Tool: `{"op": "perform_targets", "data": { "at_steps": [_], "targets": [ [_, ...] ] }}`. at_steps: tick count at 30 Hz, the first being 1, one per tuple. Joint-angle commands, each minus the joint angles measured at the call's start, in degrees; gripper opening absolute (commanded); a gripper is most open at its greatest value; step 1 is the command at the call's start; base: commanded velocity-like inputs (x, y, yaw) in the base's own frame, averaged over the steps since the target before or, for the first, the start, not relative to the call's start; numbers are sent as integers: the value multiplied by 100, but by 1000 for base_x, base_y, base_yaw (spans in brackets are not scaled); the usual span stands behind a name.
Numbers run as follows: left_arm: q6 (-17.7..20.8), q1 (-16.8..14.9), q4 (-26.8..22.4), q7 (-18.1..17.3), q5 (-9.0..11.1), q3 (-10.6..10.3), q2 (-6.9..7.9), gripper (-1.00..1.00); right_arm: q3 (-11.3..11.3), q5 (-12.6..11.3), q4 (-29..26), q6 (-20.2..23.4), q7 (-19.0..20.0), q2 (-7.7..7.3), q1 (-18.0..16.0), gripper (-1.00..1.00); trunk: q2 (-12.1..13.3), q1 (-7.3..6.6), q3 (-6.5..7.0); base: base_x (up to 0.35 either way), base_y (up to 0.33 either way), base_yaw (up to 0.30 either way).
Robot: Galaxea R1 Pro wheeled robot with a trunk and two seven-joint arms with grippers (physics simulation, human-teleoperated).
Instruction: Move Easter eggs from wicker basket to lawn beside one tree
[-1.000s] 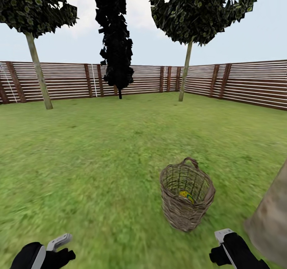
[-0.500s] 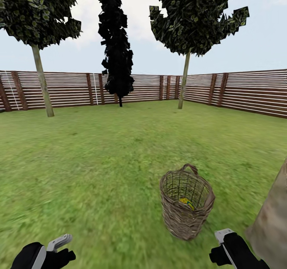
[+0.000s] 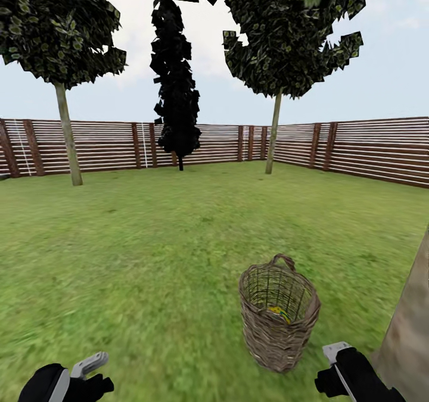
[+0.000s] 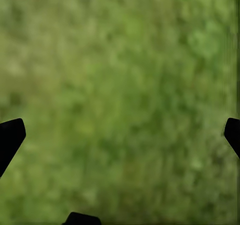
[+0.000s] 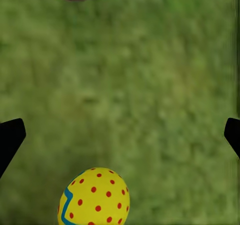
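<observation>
— One Easter egg (image 5: 95, 197) is lying on the lawn (image 3: 149, 241) just short of the right gripper (image 5: 120, 135), between its two dark fingertips, which are standing wide apart and holding nothing. Judging by that, it is sitting there because it is being left beside the tree (image 3: 411, 324), whose pale trunk is rising just to the outer side of that gripper.

— And the rest?

— Something yellow is showing inside the wicker basket (image 3: 279, 312), standing upright just ahead of the right gripper and slightly toward the left one; how many eggs it is I cannot tell. So the basket is likely waiting for another reach.

— The left gripper (image 4: 120, 135)?

— Spread just as wide, empty, hanging over bare grass.

— The surroundings?

— Flat green turf is running to a slatted wooden fence (image 3: 196, 146), with two thin-trunked trees (image 3: 67, 134) and a dark conifer (image 3: 176, 86) standing well beyond both grippers.
</observation>
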Motion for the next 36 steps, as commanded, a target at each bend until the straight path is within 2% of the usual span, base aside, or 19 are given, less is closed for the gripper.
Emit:
{"op": "perform_targets", "data": {
  "at_steps": [1,4,9,12,17,25,30,36],
  "targets": [
    [24,-4,1,-29,-11,11,-4,100,5,58,-6,23,51,-7,-3,100,-1,-4,16,0,0,0],
    [12,-5,19,-39,-19,-8,-37,100,2,59,-11,23,45,-24,-3,100,3,-11,83,41,0,0],
    [11,-5,26,-40,-21,-2,-5,100,-14,57,-36,23,43,-46,-3,100,10,-24,193,125,0,0],
    [8,-5,114,-40,-24,1,-4,100,-107,63,-18,23,43,-34,-3,100,14,-32,260,205,0,0],
    [5,-5,297,-41,-30,-6,-30,100,-153,65,-14,21,39,-33,-3,100,214,-142,350,302,0,0],
    [3,-5,316,-48,-24,-7,-38,100,-158,74,-17,15,34,-46,-3,100,535,-318,493,23,33,0],
    [1,-5,316,-49,-25,-15,-45,100,-179,74,-17,14,34,-45,-3,100,736,-427,583,0,281,-11],
    [2,-5,325,-47,-30,-24,-47,100,-180,66,-21,14,43,-50,-3,100,976,-559,725,0,332,-201]
  ]
}}
